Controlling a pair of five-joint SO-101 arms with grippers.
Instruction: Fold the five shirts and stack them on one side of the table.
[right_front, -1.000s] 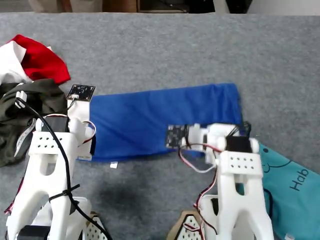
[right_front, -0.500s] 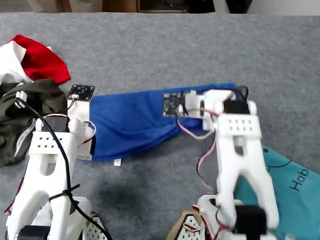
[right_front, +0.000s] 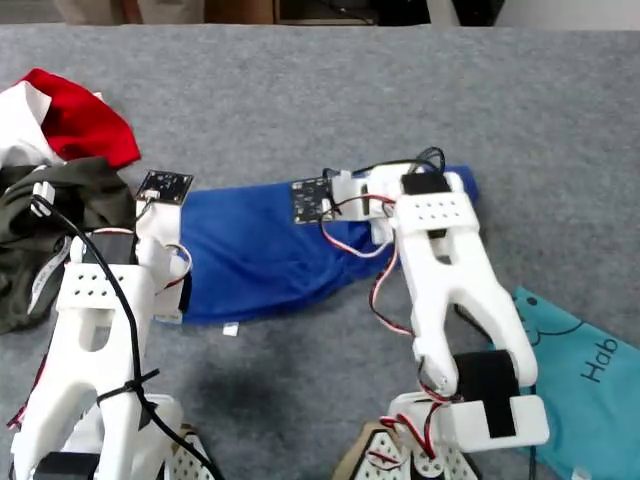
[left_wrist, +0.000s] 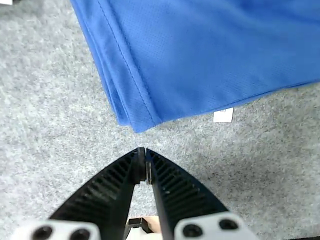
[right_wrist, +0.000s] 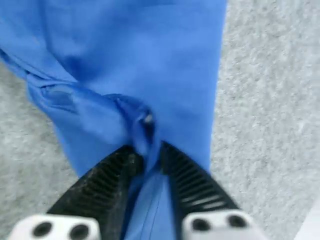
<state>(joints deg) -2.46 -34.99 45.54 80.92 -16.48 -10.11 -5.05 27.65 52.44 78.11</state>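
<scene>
A blue shirt (right_front: 250, 240) lies in a long strip across the middle of the grey table. My right arm (right_front: 432, 215) stretches over its right end. The right gripper (right_wrist: 147, 150) is opening slightly around a bunched fold of the blue shirt (right_wrist: 140, 50), lifted off the table. My left arm (right_front: 100, 290) stands at the strip's left end. The left gripper (left_wrist: 141, 165) is shut with nothing in it, over bare table just short of the near left corner of the blue shirt (left_wrist: 200, 50). A white tag (left_wrist: 223, 115) sticks out from the shirt's near edge.
A heap at the far left holds a red shirt (right_front: 85, 125), a white shirt (right_front: 18, 130) and a dark olive shirt (right_front: 40, 225). A teal shirt (right_front: 580, 375) lies at the near right. The table's far half (right_front: 330, 90) is bare grey cloth.
My right arm has swung from the shirt's near edge toward its far edge and leftward, dragging the right end's fabric with it. The left arm has stayed put.
</scene>
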